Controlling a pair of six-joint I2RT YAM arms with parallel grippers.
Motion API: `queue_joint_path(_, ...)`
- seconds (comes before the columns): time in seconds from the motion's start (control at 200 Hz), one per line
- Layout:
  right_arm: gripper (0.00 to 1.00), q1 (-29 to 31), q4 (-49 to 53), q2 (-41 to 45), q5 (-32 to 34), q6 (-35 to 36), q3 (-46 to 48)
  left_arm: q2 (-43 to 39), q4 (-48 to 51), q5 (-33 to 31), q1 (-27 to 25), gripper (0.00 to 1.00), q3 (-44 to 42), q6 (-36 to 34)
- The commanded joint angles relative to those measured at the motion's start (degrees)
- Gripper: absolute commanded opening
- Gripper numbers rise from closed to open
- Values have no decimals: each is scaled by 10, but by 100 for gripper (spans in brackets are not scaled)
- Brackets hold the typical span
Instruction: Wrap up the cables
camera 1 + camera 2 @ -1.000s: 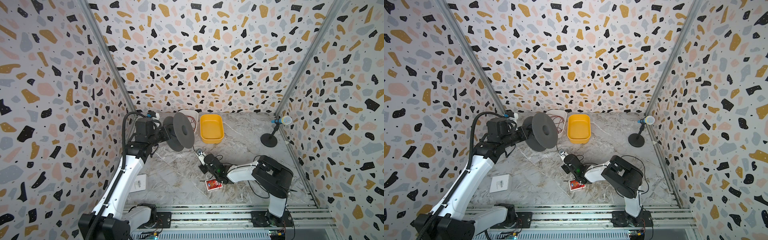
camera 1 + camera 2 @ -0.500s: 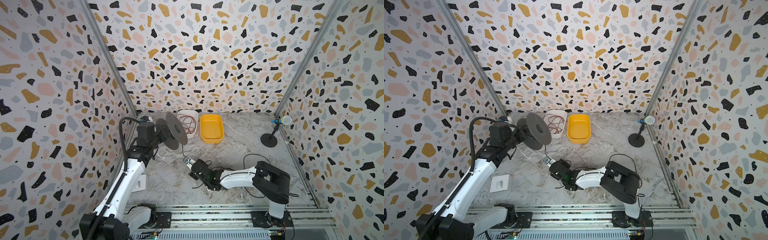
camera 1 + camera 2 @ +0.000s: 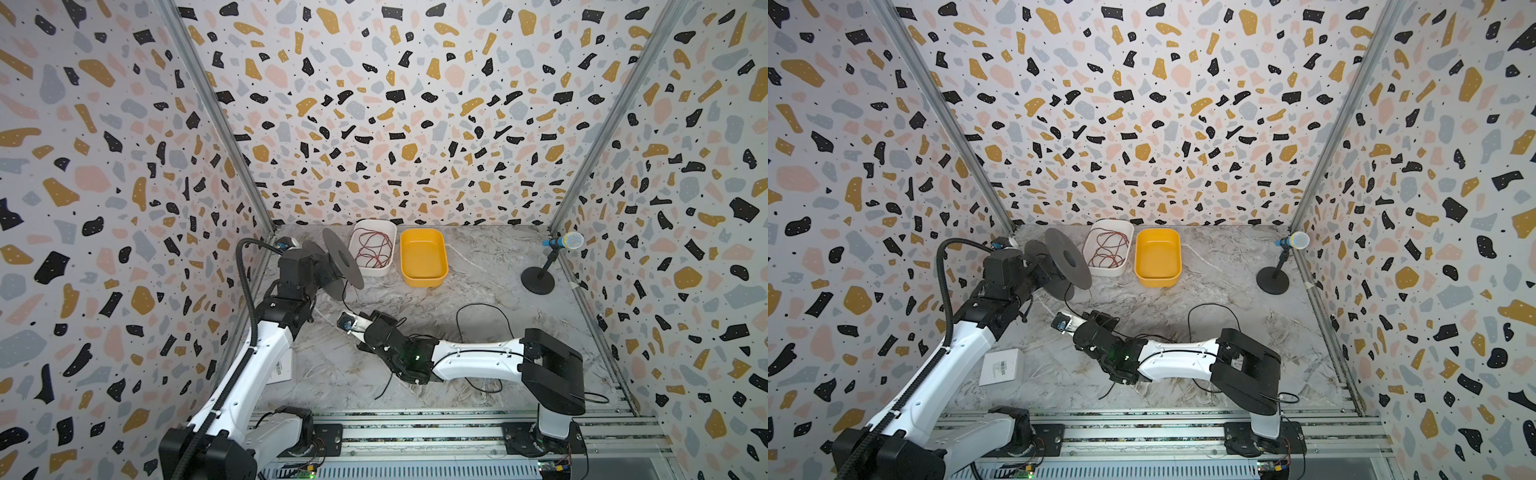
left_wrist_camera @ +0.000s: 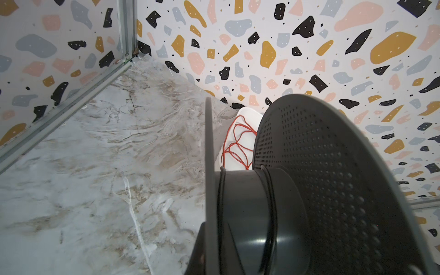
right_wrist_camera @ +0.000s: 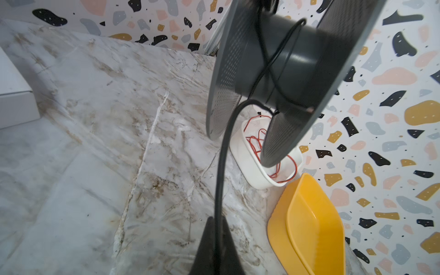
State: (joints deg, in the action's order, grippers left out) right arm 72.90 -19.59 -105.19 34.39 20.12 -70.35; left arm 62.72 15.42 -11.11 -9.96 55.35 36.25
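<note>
While the dark grey spool (image 3: 337,257) is held above the counter (image 3: 478,266) by its flange in the clenched left jaws, left of the yellow tub (image 3: 424,257) and past the white tub (image 3: 376,272), the thin black cord (image 5: 220,166) is pinched in the right jaws nearer than the yellow tub. A few turns are wound on the hub; slack loops lie on the counter, also nearer than that tub.

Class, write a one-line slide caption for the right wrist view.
Black cord runs from the shut right end effector to the grey spool, white tub and yellow tub beyond.
</note>
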Motion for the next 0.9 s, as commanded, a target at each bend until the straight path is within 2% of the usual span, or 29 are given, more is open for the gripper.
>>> queue_joint_path(0.0, 0, -2, 0, 33, 19, 54, -38, -18, -43, -48, -13, 0, 3, -27)
queue_joint_path(0.29, 0, -38, 23, 51, 2, 68, -79, -8, 6, -100, -52, 0, 24, -76)
queue_joint_path(0.496, 0, -78, 54, 73, -36, 42, -99, 6, 49, -110, -79, 0, 46, -103)
queue_joint_path(0.896, 0, -160, 171, 24, -107, -5, -210, 10, 102, -74, -119, 0, 67, -180)
